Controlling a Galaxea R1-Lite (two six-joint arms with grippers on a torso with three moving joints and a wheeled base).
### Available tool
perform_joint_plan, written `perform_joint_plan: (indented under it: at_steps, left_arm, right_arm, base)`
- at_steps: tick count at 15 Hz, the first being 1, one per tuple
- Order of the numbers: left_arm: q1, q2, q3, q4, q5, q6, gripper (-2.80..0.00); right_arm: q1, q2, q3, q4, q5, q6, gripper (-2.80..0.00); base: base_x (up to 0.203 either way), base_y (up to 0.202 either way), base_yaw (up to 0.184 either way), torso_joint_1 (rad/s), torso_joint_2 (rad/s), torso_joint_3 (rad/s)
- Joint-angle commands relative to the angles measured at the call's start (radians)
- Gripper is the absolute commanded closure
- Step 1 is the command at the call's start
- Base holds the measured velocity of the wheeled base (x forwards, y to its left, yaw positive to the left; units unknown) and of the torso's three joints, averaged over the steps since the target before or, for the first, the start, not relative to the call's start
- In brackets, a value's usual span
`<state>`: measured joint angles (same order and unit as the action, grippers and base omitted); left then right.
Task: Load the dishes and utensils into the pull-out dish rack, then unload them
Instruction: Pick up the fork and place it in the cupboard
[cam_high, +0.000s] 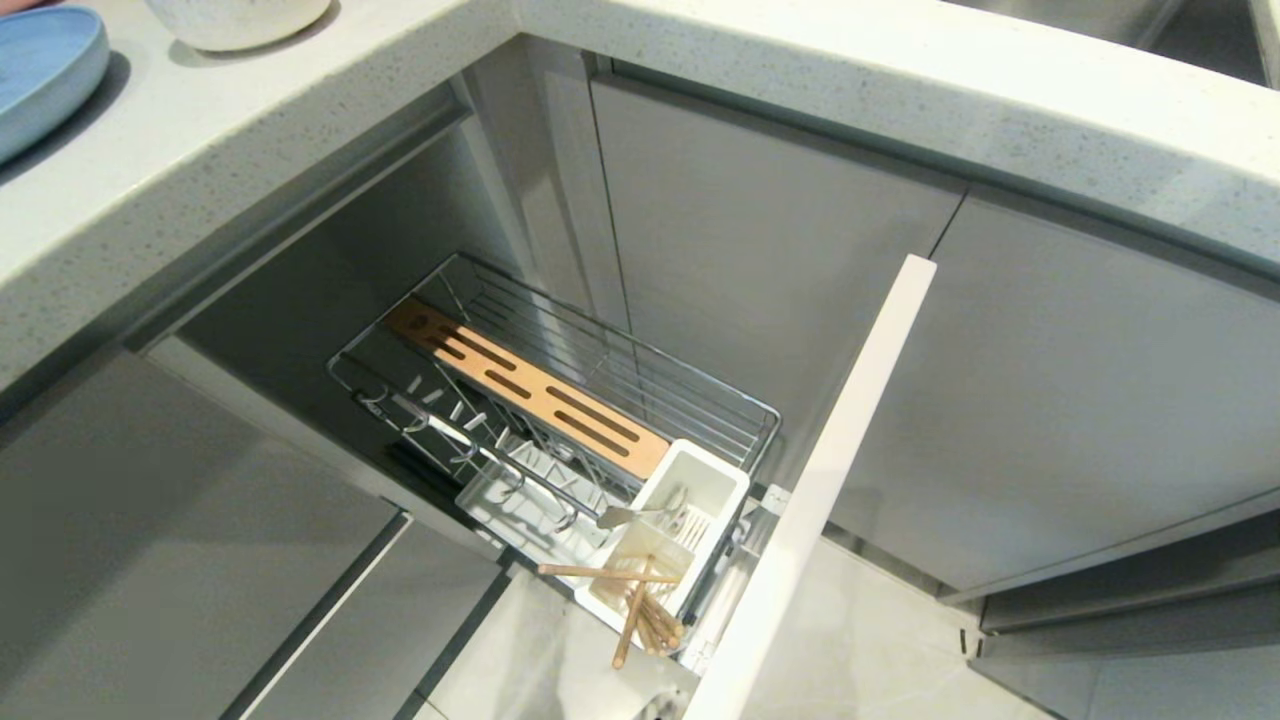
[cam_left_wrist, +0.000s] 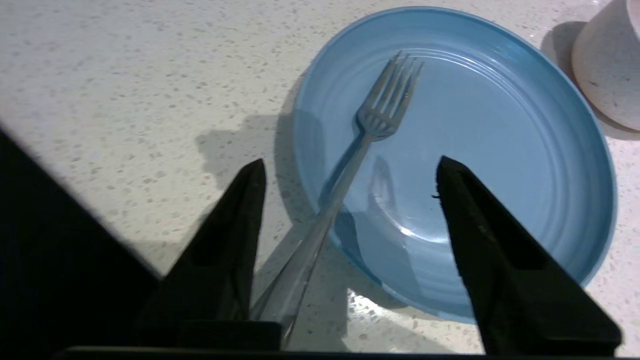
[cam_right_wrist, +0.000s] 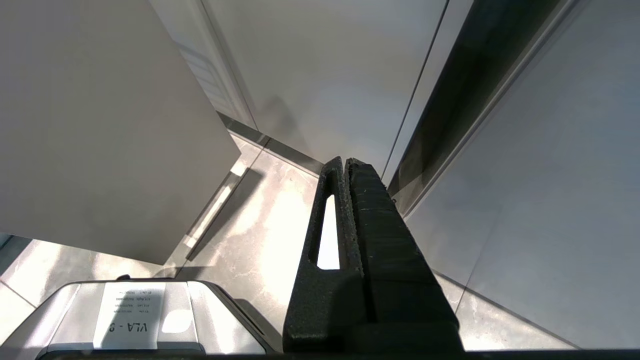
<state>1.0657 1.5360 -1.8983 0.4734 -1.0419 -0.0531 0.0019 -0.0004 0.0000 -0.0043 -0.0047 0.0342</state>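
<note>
- L claw (cam_left_wrist: 350, 170): fingers spread wide apart, nothing clamped; hovering over counter (cam_left_wrist: 125, 75) at near edge of blue plate (cam_left_wrist: 500, 150).
- Fork (cam_left_wrist: 350, 165): between the two fingers, touching neither. Tines lie on plate, handle runs over the rim toward the claw's base.
- White bowl (cam_left_wrist: 607, 65): on counter just beyond plate's far side, well off from claw.
- R claw (cam_right_wrist: 346, 167): fingers pressed together, empty, parked low, pointing at floor by cabinet fronts.
- Rack (cam_high: 560, 400): pulled out below the counter, well apart from both claws; head cam shows neither claw.
- Rack's wire part holds no dishes; wood strip (cam_high: 530, 390) along its length.
- White cup (cam_high: 670, 530) at front-panel end: chopsticks (cam_high: 640, 610) in it, leaning out; one silver piece (cam_high: 640, 512) lies across its top.
- Front panel (cam_high: 830, 470): just past cup.
</note>
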Motion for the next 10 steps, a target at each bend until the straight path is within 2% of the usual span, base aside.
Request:
perform_joint_plan:
  at_steps: [1, 5, 10]
  left_arm:
    - [-0.037, -0.001, 0.004, 0.003, -0.006, -0.001, -2.80]
    - [-0.106, -0.014, 0.031, 0.002, -0.006, -0.001, -2.80]
    - [-0.141, -0.014, 0.041, 0.001, -0.004, 0.000, -2.80]
  right_arm:
    - [0.000, -0.004, 0.002, 0.000, 0.000, 0.000, 0.00]
    - [0.001, -0.004, 0.002, 0.000, 0.000, 0.000, 0.00]
    - [0.001, -0.004, 0.002, 0.000, 0.000, 0.000, 0.00]
  base:
    - [0.000, 0.000, 0.000, 0.000, 0.00, 0.000]
    - [0.000, 0.000, 0.000, 0.000, 0.00, 0.000]
    - [0.000, 0.000, 0.000, 0.000, 0.00, 0.000]
